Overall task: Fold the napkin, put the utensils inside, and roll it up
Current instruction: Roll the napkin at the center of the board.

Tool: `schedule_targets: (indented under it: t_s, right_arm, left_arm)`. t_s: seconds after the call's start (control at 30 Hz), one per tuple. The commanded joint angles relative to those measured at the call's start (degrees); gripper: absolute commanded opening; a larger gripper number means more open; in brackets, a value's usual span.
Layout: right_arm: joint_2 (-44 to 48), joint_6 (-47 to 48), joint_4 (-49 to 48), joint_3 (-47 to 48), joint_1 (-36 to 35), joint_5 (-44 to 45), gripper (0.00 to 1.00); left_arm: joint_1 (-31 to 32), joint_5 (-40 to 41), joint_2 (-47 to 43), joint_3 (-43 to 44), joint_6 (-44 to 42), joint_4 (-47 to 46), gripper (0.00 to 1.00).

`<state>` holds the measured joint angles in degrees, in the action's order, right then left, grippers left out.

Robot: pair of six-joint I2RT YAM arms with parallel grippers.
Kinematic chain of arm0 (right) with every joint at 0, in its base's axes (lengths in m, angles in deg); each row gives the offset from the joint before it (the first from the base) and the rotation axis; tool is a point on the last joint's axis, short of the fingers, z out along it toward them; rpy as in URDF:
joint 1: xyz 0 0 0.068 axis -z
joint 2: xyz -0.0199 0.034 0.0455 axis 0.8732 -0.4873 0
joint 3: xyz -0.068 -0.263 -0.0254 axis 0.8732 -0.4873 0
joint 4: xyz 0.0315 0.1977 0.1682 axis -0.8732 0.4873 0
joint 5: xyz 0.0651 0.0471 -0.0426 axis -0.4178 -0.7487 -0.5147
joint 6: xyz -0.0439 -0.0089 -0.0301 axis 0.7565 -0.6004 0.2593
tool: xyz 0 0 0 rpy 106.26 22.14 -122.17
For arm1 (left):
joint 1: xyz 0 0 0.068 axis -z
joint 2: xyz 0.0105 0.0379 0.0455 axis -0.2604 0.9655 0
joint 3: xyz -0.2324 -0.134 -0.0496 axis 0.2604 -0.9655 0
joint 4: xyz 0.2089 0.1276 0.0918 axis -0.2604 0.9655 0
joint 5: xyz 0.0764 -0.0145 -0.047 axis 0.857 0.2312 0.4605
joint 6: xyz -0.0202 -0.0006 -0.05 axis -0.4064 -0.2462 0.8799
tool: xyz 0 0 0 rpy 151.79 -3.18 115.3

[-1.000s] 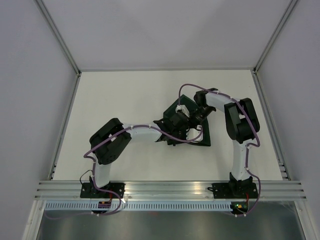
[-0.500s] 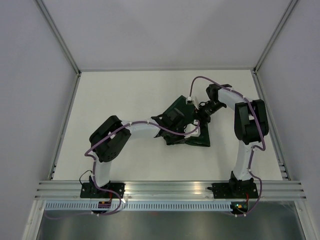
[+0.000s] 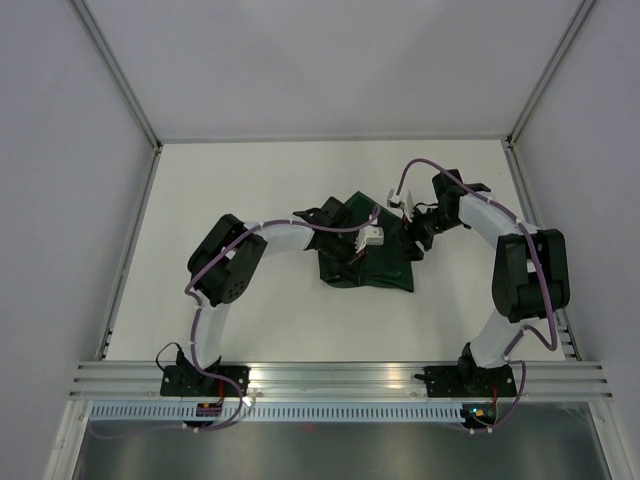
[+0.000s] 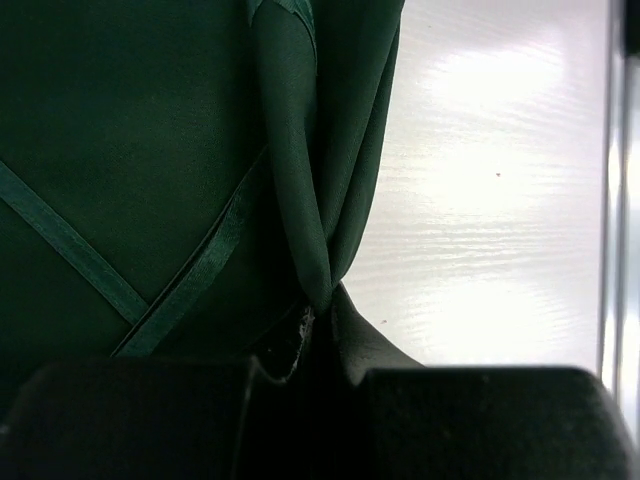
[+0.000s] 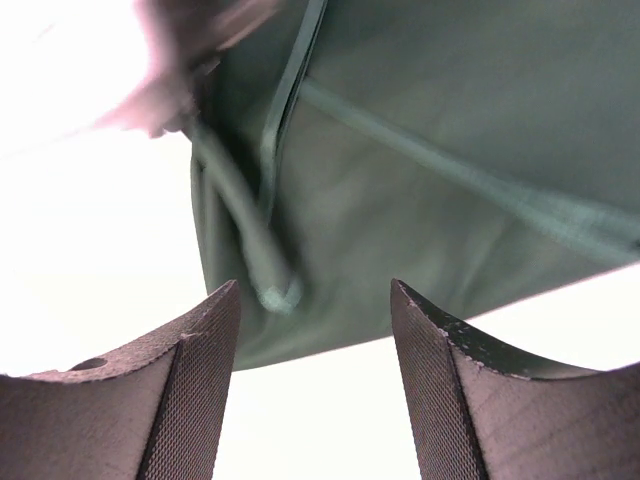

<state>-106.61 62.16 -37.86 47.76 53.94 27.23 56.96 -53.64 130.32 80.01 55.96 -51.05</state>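
The dark green napkin [image 3: 368, 262] lies crumpled and partly folded at the table's middle. My left gripper [image 3: 345, 220] sits near its middle, toward the near edge. In the left wrist view it [image 4: 320, 312] is shut on a pinched fold of the napkin [image 4: 150, 150], whose hem bands cross the cloth. My right gripper [image 3: 416, 240] is at the napkin's right edge. In the right wrist view it [image 5: 315, 310] is open and empty, its fingers [image 5: 195, 370] just short of the napkin's edge [image 5: 420, 180]. The fork is hidden.
White table [image 3: 250, 180] with an aluminium frame: rails on the left [image 3: 130, 250], right [image 3: 540, 250] and near edge [image 3: 340, 375]. Purple cables loop over both arms, with a white connector [image 3: 372, 237] above the napkin.
My left gripper has hardly moved, still holding the pinched napkin. My right gripper has drawn back to the right, off the napkin.
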Motion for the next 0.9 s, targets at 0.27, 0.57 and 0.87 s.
schedule_targets:
  t_s: [0.27,0.57,0.87]
  right_arm:
    - [15.03,0.77,-18.71,-15.07,-1.1,-2.91,0.72]
    - [15.91,-0.62,-26.44,-21.76,-11.55,3.15,0.76]
    - [12.75,-3.18,-29.96,-22.73,-16.92,5.08,0.77]
  left_arm:
    - [-5.13,-18.35,11.36,11.2,3.27,13.14,0.02]
    - [-5.66,-21.08,13.74,14.02,3.72,15.16,0.02]
    - [-5.74,-21.08,14.09,14.2,3.8,15.51,0.02]
